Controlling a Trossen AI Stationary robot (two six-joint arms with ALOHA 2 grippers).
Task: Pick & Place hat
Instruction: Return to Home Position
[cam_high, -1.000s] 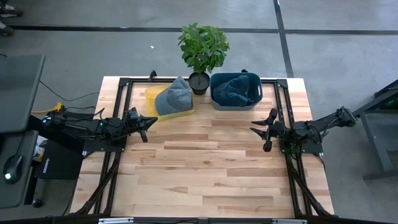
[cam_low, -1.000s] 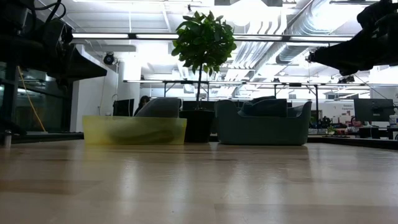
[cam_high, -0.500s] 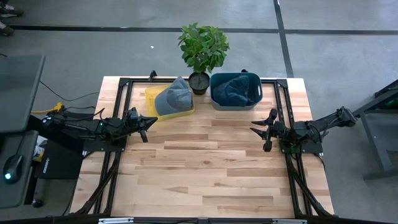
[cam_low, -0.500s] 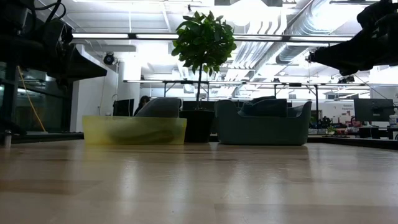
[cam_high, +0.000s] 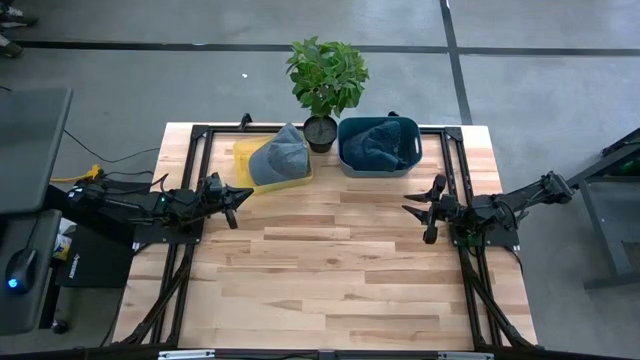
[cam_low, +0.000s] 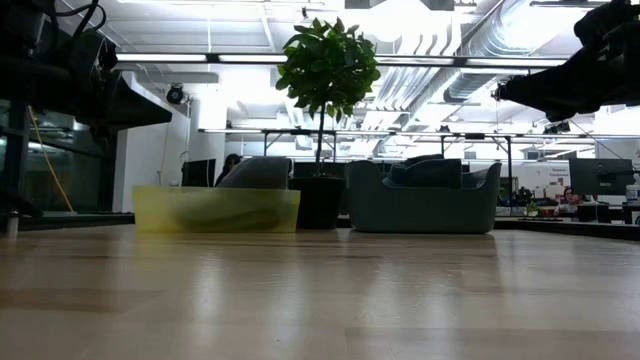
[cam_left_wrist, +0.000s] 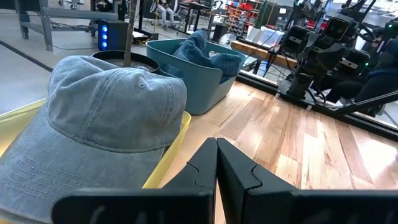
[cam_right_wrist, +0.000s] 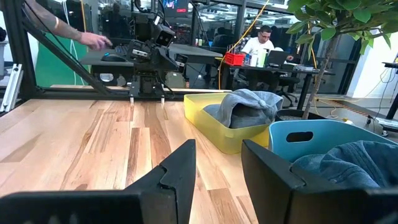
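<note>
We find the worktop (cam_high: 330, 275) bare across its middle and near half, our left hand (cam_high: 240, 197) and right hand (cam_high: 415, 210) at the side edges, yellow bin (cam_high: 240, 150), potted plant (cam_high: 326, 72) and blue bin (cam_high: 345, 165) crowding the far edge, black frame rails (cam_high: 197, 133) along both sides

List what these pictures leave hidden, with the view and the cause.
1. Anything under the gray cap in the yellow bin: in the high and left wrist views, the cap covers it.
2. Shape of the blue cap in the blue bin: bunched in the high view; the bin wall hides most of it in the low view.
3. Left end effector and right end effector: in the low view only dark shapes, cut by the edges.
</note>
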